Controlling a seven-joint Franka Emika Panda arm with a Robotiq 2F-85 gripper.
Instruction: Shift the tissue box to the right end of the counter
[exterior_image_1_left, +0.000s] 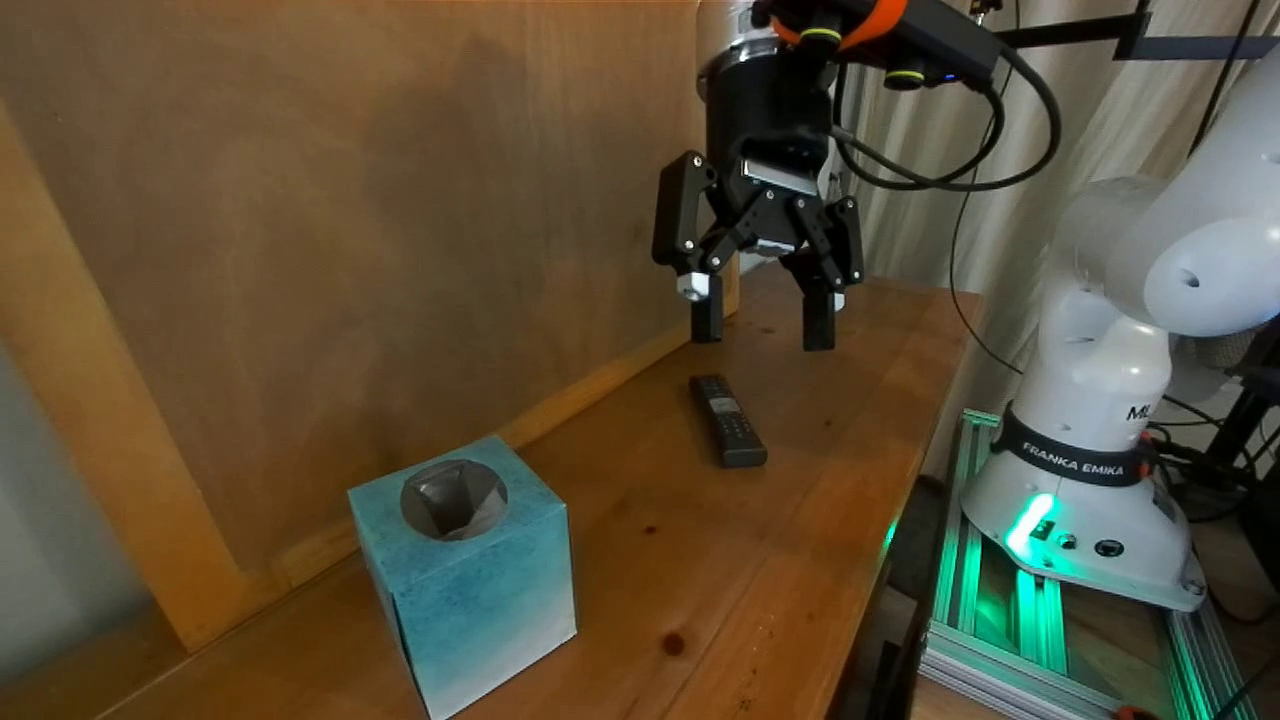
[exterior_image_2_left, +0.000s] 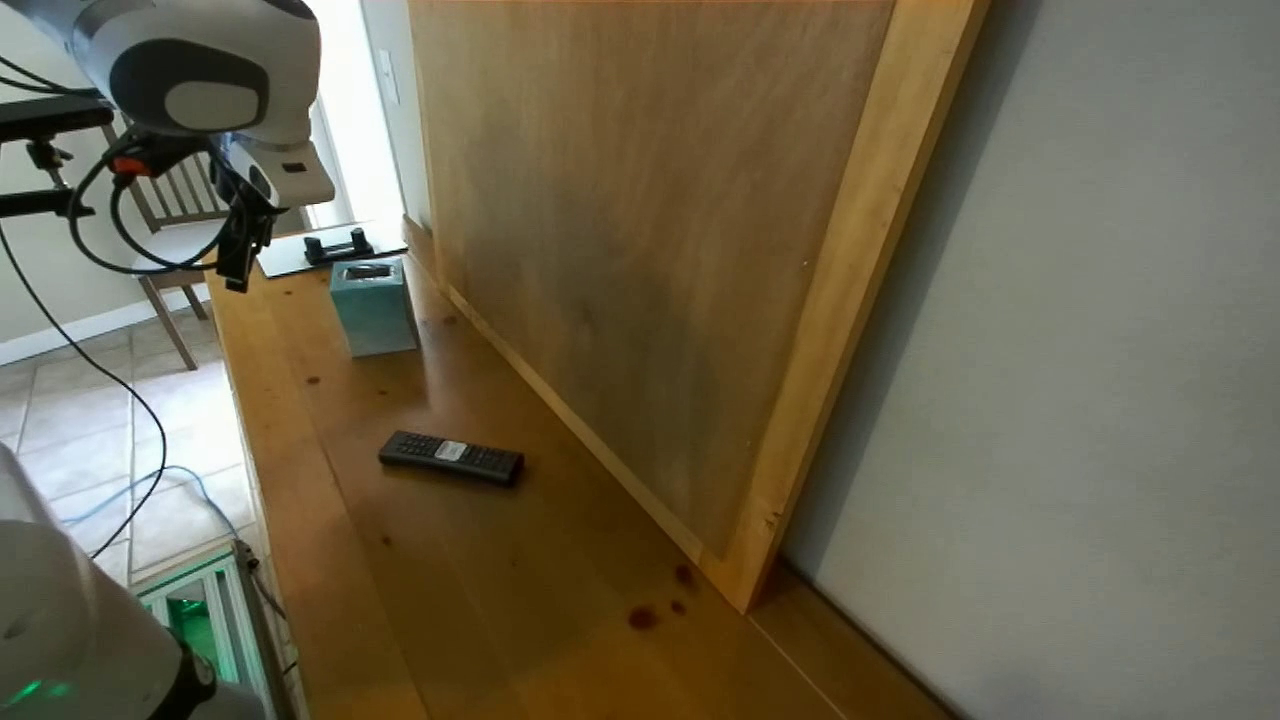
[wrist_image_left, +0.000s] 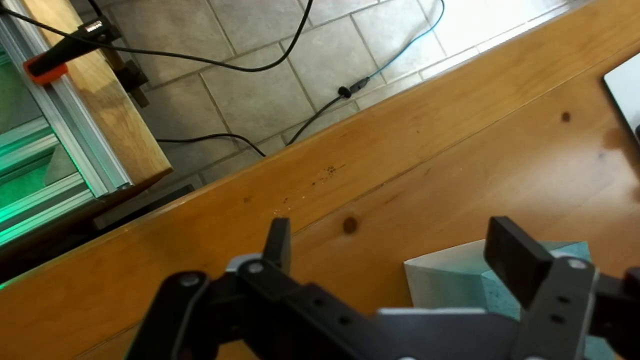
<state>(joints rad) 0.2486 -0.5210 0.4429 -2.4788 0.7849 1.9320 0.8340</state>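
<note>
The teal-blue tissue box (exterior_image_1_left: 490, 570) stands upright on the wooden counter (exterior_image_1_left: 760, 590), with its dark round opening on top. It also shows in an exterior view (exterior_image_2_left: 375, 312), toward the far end of the counter (exterior_image_2_left: 480, 610). My gripper (exterior_image_1_left: 762, 328) is open and empty, with its fingers pointing down above the counter. In an exterior view the gripper (exterior_image_2_left: 238, 270) hangs left of the box, near the counter's edge. In the wrist view the box (wrist_image_left: 445, 287) is at lower right, partly hidden behind a finger and the gripper (wrist_image_left: 397, 245) body. No contact shows.
A black remote (exterior_image_1_left: 728, 422) lies on the counter, also seen in an exterior view (exterior_image_2_left: 450, 458). A white board (exterior_image_2_left: 290, 258) with a black object (exterior_image_2_left: 338, 247) lies beyond the box. A brown board wall (exterior_image_2_left: 640, 200) backs the counter. Cables loop from the wrist.
</note>
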